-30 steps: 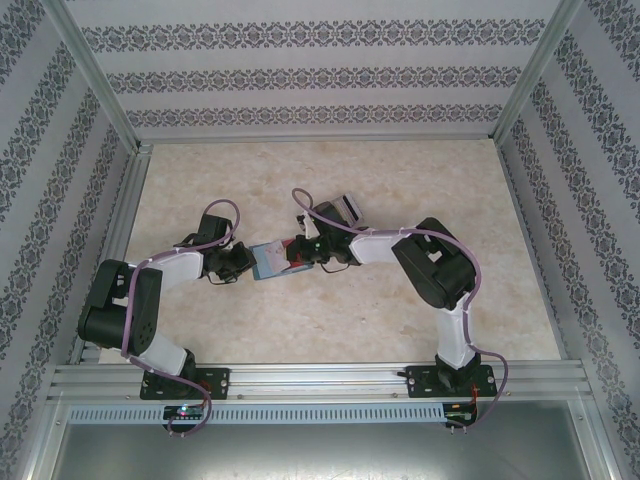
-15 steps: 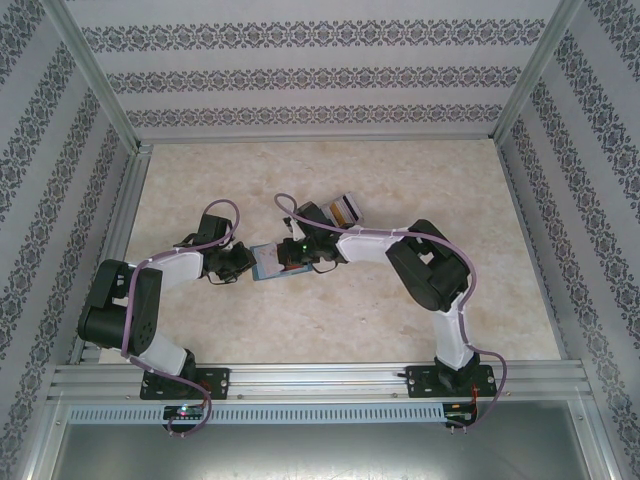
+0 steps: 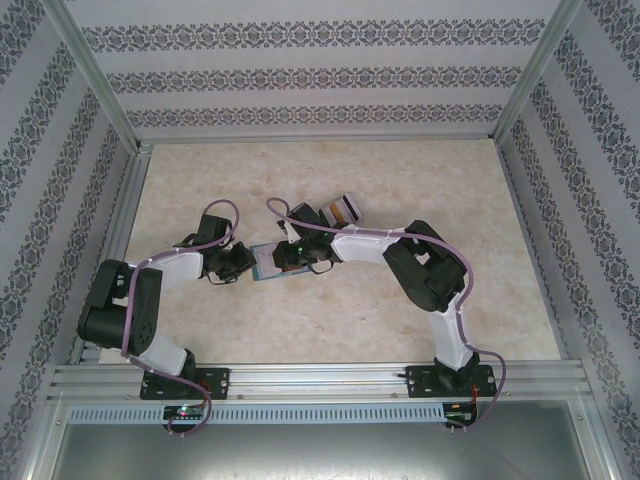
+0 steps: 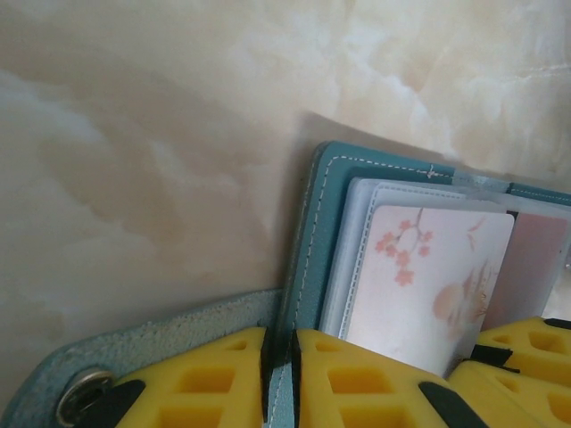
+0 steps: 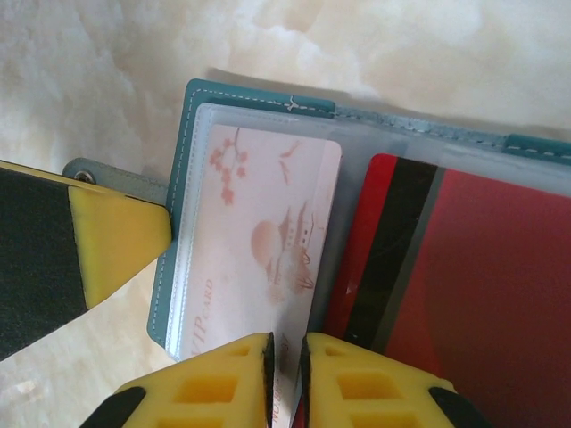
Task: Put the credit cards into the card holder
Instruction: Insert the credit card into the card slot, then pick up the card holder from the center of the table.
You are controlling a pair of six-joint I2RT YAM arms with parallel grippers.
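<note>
The teal card holder (image 3: 268, 263) lies open on the marble table between the two arms. My left gripper (image 4: 279, 357) is shut on the edge of its teal cover (image 4: 312, 232), beside the strap tab (image 4: 152, 348). A pale pink blossom-print credit card (image 5: 259, 241) sits in the left clear sleeve, and a red credit card (image 5: 446, 267) with a black stripe is in the right sleeve. My right gripper (image 5: 285, 366) straddles the pink card's near edge, its jaws a little apart with slack on either side of the card. The left gripper's yellow finger (image 5: 107, 245) shows at the holder's left side.
A clear slanted tray (image 3: 342, 209) holding more cards stands just behind the right wrist. Patterned walls and a metal frame (image 3: 130, 150) enclose the table. Bare marble (image 3: 420, 180) lies to the back and right.
The right arm has pushed left across the holder, carrying the pink card into the left sleeve. Its jaws have eased apart from the card. The left arm has not moved.
</note>
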